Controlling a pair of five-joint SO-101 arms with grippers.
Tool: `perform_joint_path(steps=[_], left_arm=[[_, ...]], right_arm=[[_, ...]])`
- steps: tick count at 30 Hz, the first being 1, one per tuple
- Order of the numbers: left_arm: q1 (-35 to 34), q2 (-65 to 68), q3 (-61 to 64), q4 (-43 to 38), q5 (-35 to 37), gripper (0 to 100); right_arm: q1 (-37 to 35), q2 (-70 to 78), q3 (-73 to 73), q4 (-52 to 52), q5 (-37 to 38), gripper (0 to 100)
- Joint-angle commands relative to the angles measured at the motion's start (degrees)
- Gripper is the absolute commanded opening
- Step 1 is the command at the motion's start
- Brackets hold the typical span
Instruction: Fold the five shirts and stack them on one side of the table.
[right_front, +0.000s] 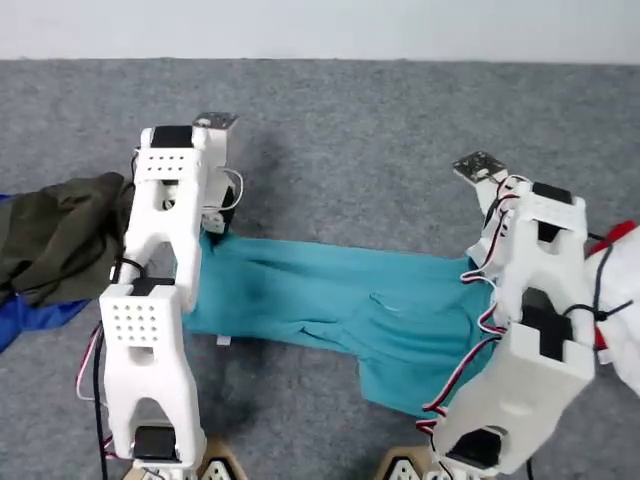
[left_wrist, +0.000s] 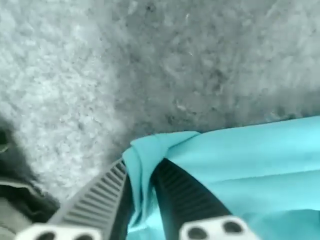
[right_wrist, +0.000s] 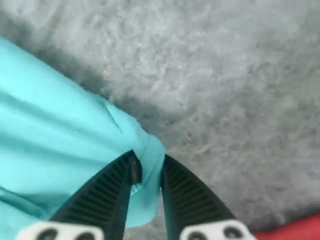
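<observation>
Left jaws and right jaws each clench opposite ends of the teal shirt (right_front: 350, 310) stretched across the table (right_front: 400, 130).

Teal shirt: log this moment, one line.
left gripper: shut on teal fabric shirt | right gripper: shut on it | shirt: spread between them
</observation>
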Motion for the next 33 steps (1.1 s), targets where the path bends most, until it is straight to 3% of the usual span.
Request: perform_joint_path(steps=[1, 9, 18, 22, 27, 33], left_arm=[[-2.5, -0.4, -2.6, 0.7, 1.9, 2], [-10.2, 1.3, -2.9, -2.7, 6.2, 2], [-8.9, 4.5, -3.0, -0.4, 6.8, 2], [-8.7, 3.7, -6.0, 1.1, 6.8, 4], [-11.6, -2.4, -6.2, 1.1, 6.9, 16], [-12.1, -13.9, -0.7, 1.1, 6.6, 20]], right_arm=[[2.2, -0.7, -3.4, -0.5, 0.6, 0.9], [5.2, -0.6, -3.3, -0.8, 0.9, 0.9], [1.7, -0.9, -3.3, 1.5, 1.8, 1.9], [0.8, -2.0, -6.3, 6.6, 1.8, 16.9], [-0.2, -4.3, -15.9, 16.5, 2.0, 39.6], [-3.3, -6.0, -23.6, 29.4, 5.4, 42.8]])
